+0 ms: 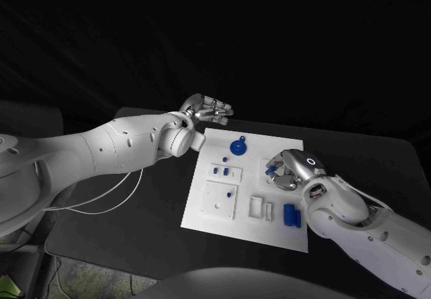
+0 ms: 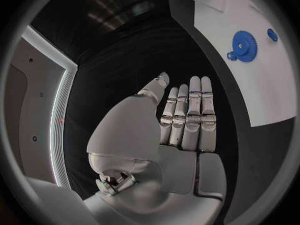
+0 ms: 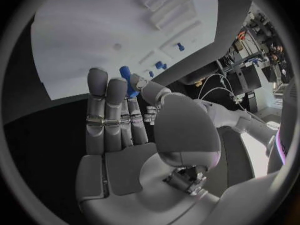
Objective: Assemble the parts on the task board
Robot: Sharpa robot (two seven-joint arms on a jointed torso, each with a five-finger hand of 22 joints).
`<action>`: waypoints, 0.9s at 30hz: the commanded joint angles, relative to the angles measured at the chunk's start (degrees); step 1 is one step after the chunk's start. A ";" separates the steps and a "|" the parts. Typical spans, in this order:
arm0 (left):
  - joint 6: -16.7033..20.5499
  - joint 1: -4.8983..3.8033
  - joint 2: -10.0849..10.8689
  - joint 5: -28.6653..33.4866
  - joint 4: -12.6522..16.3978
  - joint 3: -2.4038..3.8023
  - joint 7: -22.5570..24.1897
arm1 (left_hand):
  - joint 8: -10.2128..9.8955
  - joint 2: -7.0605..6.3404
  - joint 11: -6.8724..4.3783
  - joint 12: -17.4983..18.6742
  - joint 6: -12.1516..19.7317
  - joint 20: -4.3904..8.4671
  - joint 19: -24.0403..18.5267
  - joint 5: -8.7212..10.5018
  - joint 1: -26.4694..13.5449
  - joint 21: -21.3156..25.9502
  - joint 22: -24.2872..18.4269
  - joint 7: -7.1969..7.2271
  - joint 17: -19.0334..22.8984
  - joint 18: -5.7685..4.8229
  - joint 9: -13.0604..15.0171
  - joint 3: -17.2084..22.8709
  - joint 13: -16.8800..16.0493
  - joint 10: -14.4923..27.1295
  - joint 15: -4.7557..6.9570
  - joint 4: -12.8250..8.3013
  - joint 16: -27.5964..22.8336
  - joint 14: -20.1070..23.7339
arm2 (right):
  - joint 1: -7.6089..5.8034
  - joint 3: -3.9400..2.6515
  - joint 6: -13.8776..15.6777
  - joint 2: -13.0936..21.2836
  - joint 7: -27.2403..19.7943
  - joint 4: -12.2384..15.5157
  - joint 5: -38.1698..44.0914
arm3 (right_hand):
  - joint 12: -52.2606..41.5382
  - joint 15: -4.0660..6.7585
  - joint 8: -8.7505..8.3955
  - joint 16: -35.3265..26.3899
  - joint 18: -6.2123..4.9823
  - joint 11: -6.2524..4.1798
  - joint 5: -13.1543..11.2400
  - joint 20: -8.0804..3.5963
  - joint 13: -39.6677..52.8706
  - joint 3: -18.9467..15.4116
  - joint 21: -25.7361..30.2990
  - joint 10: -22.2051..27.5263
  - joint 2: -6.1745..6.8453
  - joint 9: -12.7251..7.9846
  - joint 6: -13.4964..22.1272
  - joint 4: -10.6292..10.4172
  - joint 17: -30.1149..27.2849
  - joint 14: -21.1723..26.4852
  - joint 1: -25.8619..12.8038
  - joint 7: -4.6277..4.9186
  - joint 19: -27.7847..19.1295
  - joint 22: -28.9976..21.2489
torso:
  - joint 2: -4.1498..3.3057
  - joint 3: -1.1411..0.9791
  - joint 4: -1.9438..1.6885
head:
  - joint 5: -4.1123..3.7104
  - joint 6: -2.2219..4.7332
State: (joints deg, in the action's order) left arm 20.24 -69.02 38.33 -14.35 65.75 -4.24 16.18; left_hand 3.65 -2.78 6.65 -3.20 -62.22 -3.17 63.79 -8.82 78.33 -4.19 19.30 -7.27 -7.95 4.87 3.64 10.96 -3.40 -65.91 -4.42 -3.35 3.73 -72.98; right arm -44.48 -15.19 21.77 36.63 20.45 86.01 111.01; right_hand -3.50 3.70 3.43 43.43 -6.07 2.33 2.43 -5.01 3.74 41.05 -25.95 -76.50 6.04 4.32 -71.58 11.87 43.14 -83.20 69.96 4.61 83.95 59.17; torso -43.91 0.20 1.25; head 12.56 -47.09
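Over white board [image 1: 269,232], blue part [image 3: 129,82] between right fingers [image 3: 112,102]

R hand [image 3: 134,135] pinches small blue part [image 3: 129,81] betw thumb & fingers, over white task board [image 3: 81,40].

Matt black worktop [image 1: 359,156], no shine on it at all. The task board [image 1: 256,230] looks like smooth white plastic, flat and dull. The blue gear [image 1: 238,147] near the board's far edge looks like moulded plastic, toothed rim, slight sheen. The left robot hand [image 2: 181,130] shows brushed silver metal with pale smooth pads; the right robot hand [image 3: 125,135] looks the same, satin grey.
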 commanded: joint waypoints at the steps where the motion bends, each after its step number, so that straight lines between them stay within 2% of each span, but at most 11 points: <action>1: -0.70 -0.08 -0.05 0.25 -0.03 0.05 0.39 | 0.02 0.64 -0.10 -0.27 0.15 -0.20 0.25 0.28 0.07 -0.25 -0.06 0.03 -0.01 -1.15 0.08 -0.08 0.05 0.33 -0.01 0.17 -0.18 0.29 | -0.05 -0.27 0.22 0.13 -0.93 1.17 -3.48 | -0.04 0.37 0.29 -0.05 -0.76 -1.29 0.33 -0.48 -0.06 -0.12 0.15 -1.87 -0.39 0.30 -0.56 0.23 0.09 0.00 -0.01 -0.22 2.12 0.03 | 0.02 0.03 0.01 | 0.18 0.06; 6: -0.67 -0.08 -0.14 0.25 -0.21 0.05 0.38 | 0.02 0.64 -0.10 -0.27 0.15 -0.20 0.25 0.28 0.07 -0.25 -0.06 0.03 -0.01 -1.15 0.08 -0.08 0.05 0.33 -0.01 0.17 -0.18 0.29 | -0.11 -0.55 -0.71 -0.56 -2.02 2.44 -5.80 | -0.05 0.37 0.29 -0.20 -0.73 -1.27 0.33 -0.48 -0.06 -0.35 0.22 -1.80 -0.54 0.29 -0.50 0.37 0.09 0.06 -0.03 -0.19 2.12 0.12 | 0.00 0.02 0.02 | 0.56 0.00; 10: -0.67 -0.09 -0.36 0.25 -0.35 0.05 0.38 | 0.02 0.69 -0.10 -0.28 0.05 -0.20 0.30 0.28 0.23 -0.33 -0.57 0.04 -0.02 -1.13 0.08 -0.09 0.05 0.32 -0.02 0.16 -0.17 0.35 | -0.12 -0.23 -1.22 -1.82 -2.60 2.86 -5.34 | -0.03 0.37 0.28 -0.22 -0.73 -1.25 0.33 -0.48 -0.07 -0.39 0.29 -1.77 -0.61 0.29 -0.46 0.41 0.10 0.04 -0.01 -0.17 2.10 0.13 | 0.03 0.07 -0.02 | 0.77 0.01; 14: -0.72 -0.09 -0.72 0.25 -0.52 0.05 0.38 | 0.02 0.69 -0.10 -0.28 0.05 -0.20 0.30 0.28 0.23 -0.33 -0.57 0.04 -0.02 -1.13 0.08 -0.09 0.05 0.32 -0.02 0.16 -0.17 0.35 | -0.12 0.98 -1.60 -3.52 -3.03 2.84 -3.71 | -0.04 0.36 0.29 -0.26 -0.73 -1.25 0.33 -0.47 -0.06 -0.47 0.43 -1.76 -0.68 0.28 -0.45 0.52 0.13 0.03 0.03 -0.18 2.08 0.15 | 0.01 0.06 -0.08 | 1.30 -0.13; 17: -0.81 -0.09 -1.03 0.25 -0.65 0.05 0.35 | 0.02 0.69 -0.10 -0.28 0.05 -0.20 0.30 0.28 0.23 -0.33 -0.57 0.04 -0.02 -1.13 0.08 -0.09 0.05 0.32 -0.02 0.16 -0.17 0.35 | -0.12 2.30 -2.03 -5.07 -3.35 2.63 -2.58 | -0.04 0.36 0.29 -0.26 -0.73 -1.25 0.33 -0.47 -0.06 -0.47 0.43 -1.76 -0.68 0.28 -0.45 0.52 0.13 0.03 0.03 -0.18 2.08 0.15 | -0.03 0.02 -0.10 | 1.61 -0.26; 22: -0.97 -0.09 -1.48 0.25 -0.79 0.05 0.30 | 0.02 0.69 -0.10 -0.28 0.05 -0.20 0.30 0.28 0.23 -0.33 -0.57 0.04 -0.02 -1.13 0.08 -0.09 0.05 0.32 -0.02 0.16 -0.17 0.35 | -0.10 4.05 -3.20 -7.93 -3.86 2.15 -2.11 | -0.04 0.37 0.28 -0.34 -0.76 -1.24 0.33 -0.49 -0.06 -0.50 0.57 -1.76 -0.79 0.27 -0.45 0.84 0.19 0.02 -0.02 -0.17 2.14 0.29 | -0.08 -0.01 -0.08 | 2.12 -0.39; 27: -1.07 -0.09 -1.75 0.25 -0.80 0.05 0.27 | 0.02 0.69 -0.10 -0.28 0.05 -0.20 0.30 0.28 0.23 -0.33 -0.57 0.04 -0.02 -1.13 0.08 -0.09 0.05 0.32 -0.02 0.16 -0.17 0.35 | -0.10 5.60 -3.95 -9.54 -4.12 2.00 -1.62 | -0.04 0.36 0.29 -0.38 -0.77 -1.23 0.34 -0.48 -0.06 -0.52 0.60 -1.75 -0.90 0.26 -0.46 1.09 0.21 0.00 -0.07 -0.17 2.13 0.37 | 0.02 0.11 -0.02 | 2.34 -0.55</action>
State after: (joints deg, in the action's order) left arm 20.08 -69.03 36.74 -14.35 64.87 -4.24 16.17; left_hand 3.65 -2.48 6.65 -3.20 -62.22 -3.17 63.79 -8.82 78.63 -4.19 18.78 -7.27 -7.95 4.87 3.64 10.96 -3.40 -65.91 -4.42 -3.35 3.73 -72.98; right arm -44.62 -9.55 19.63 27.22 17.46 88.02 107.97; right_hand -3.49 3.74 3.52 43.43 -5.72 2.11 2.38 -5.00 3.65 40.58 -25.71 -76.71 5.89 4.33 -71.57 12.66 43.27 -83.29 69.87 4.56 83.94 59.46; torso -43.95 0.23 1.16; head 14.75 -47.58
